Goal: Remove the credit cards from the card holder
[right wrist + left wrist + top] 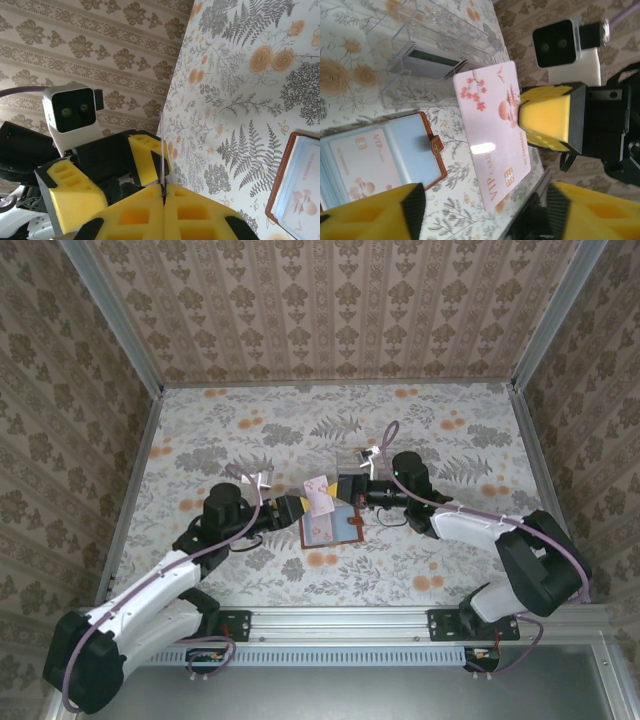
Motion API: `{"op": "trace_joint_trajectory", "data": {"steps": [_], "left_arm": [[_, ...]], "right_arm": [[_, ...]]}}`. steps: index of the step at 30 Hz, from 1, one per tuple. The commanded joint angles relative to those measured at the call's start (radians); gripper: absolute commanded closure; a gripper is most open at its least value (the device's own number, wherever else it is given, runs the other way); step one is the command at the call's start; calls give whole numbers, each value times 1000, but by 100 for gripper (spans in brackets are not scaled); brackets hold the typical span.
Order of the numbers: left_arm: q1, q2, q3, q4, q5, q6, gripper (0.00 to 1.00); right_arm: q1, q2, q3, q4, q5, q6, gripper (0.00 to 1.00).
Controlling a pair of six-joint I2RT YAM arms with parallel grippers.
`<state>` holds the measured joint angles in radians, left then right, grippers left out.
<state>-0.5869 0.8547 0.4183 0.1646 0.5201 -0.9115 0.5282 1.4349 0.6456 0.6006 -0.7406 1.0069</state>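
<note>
Now right jaws pinch pink card [490,132]; left apart.

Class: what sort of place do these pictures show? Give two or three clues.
Probably a robot test cell dressed as a room: patterned wallpaper panels in an aluminium frame, a floral table, and a left arm and right arm bolted to a rail.

Overhead from behind, close wrist views share card holder [414,150]
</note>
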Motion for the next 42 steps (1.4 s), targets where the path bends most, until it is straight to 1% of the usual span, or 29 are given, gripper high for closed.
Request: {"op": "trace_joint_trajectory", "data": {"steps": [1,3,4,5,8,9,12,14,17,18,20,23,28,30,32,35,39,40,42], "left_arm": [[17,-50,-8,-52,-7,27,21],[26,-74,-10,-75,-6,38,19],[30,-87,-10,-92,-6,45,16],[33,-99,-9,-107,-10,52,14],[42,-127,-15,-141,-15,72,13],[44,-134,-16,-148,-12,77,9],[46,-164,-16,-175,-12,101,8],[49,-193,-16,-201,-22,116,7],[53,-234,-19,-224,-26,133,7],[53,-245,-18,-232,-28,137,3],[55,-270,-22,-241,-24,140,3],[55,-306,-35,-237,-10,135,3],[55,-354,-72,-214,2,117,3],[55,-372,-85,-213,2,110,3],[55,-394,-101,-209,3,102,3],[54,-418,-115,-213,-1,97,3],[55,-424,-116,-227,-5,99,2],[55,-424,-113,-234,-9,100,0],[55,-425,-104,-262,-28,102,0]], "right_arm": [[-17,-84,23,-152,17,-90,100],[-21,-126,61,-311,52,-183,100],[-22,-150,91,-421,85,-252,100],[-23,-174,123,-530,130,-327,100],[-22,-230,205,-784,284,-532,100],[-20,-242,225,-838,330,-595,100],[-15,-277,275,-965,474,-781,100],[0,-302,281,-989,549,-906,100],[28,-331,259,-966,621,-1089,100],[30,-333,254,-969,647,-1142,100],[31,-327,264,-1015,693,-1304,100],[30,-303,301,-1087,754,-1508,100],[30,-257,314,-1157,798,-1853,100],[29,-257,283,-1143,808,-1979,100],[17,-257,249,-1090,794,-2085,100],[0,-235,231,-1070,783,-2163,100],[-42,-183,250,-1070,747,-2179,100],[-50,-167,255,-1072,744,-2184,100],[-67,-139,265,-1066,736,-2187,100]]}}
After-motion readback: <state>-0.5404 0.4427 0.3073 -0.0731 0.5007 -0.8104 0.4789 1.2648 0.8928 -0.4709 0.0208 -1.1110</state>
